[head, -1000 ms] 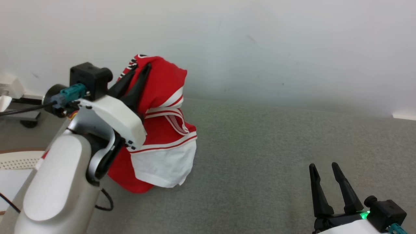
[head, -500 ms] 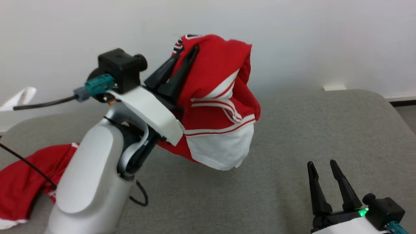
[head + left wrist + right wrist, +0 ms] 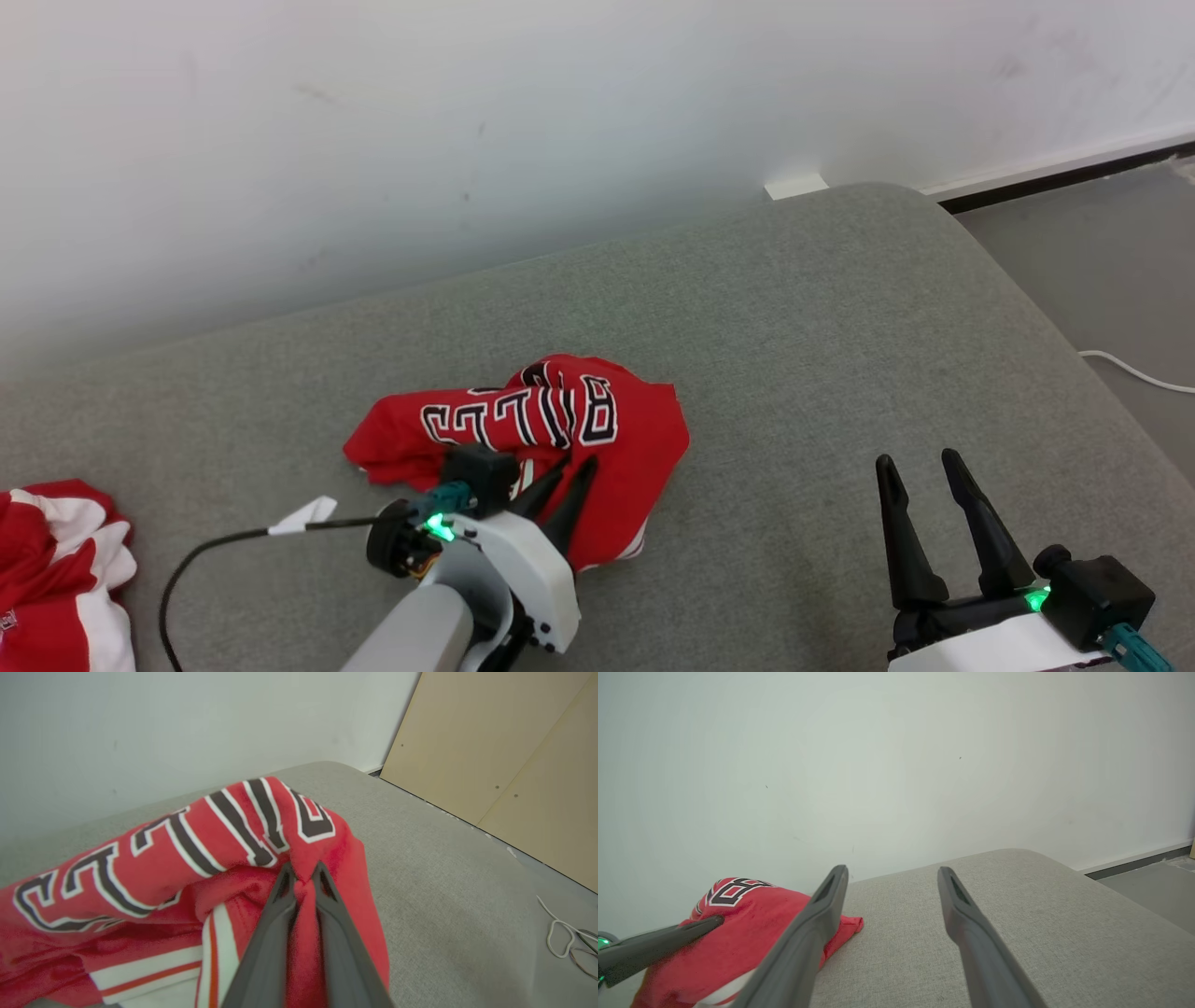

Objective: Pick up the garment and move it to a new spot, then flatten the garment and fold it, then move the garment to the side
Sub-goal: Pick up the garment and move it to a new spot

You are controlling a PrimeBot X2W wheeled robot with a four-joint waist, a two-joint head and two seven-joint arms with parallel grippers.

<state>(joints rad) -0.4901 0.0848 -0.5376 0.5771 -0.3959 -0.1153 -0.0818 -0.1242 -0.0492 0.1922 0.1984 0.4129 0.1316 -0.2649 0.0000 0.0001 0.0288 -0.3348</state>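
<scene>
Surface: pale grey fabric cushion [image 3: 840, 373] is running along a plain white wall [image 3: 467, 121], with its rounded corner sitting at the far right.
Garment: a red jersey with black, white-edged lettering [image 3: 597, 439] is lying crumpled near the middle of the cushion. The lettering is facing up and the white striped trim is showing underneath in the left wrist view [image 3: 187, 844].
Left gripper: the left gripper [image 3: 576, 462] is reaching into the near side of the heap. Seen from its own wrist [image 3: 303, 867], its two dark fingers are standing almost together, pinching a ridge of red cloth between them.
Right gripper: the right gripper [image 3: 917, 459] is hovering over bare cushion, well apart from the jersey. Its fingers are spreading wide with nothing between them [image 3: 892, 870].
Second cloth: a red and white bundle [image 3: 56, 569] is lying at the cushion's left edge, well apart from the jersey.
Floor: a thin white cable [image 3: 1134, 371] is trailing across the grey floor beyond the cushion's right end.
Panels: tan wooden boards [image 3: 514, 765] are standing past the cushion in the left wrist view.
</scene>
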